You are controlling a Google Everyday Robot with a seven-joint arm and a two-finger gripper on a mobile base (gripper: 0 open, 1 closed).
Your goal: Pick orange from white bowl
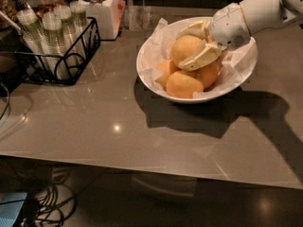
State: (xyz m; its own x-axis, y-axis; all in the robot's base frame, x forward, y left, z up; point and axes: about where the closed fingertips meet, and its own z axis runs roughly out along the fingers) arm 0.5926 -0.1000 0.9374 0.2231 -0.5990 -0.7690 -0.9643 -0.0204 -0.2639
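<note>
The white bowl (146,75) stands on the grey table, lined with crumpled white paper (159,38) and filled with several orange fruits. The orange (185,45), round and paler yellow-orange, lies on top of the pile. My gripper (183,51) reaches in from the upper right. Its two cream fingers (204,56) lie against the orange, one across the top and one below it, so they are shut on it. Deeper orange fruits (182,85) lie beneath and beside it.
A black wire basket (57,56) holding several cups stands at the back left. A white lidded jar (100,7) stands behind it. The table's front edge (142,169) runs across the lower part of the view, with cables on the floor below it.
</note>
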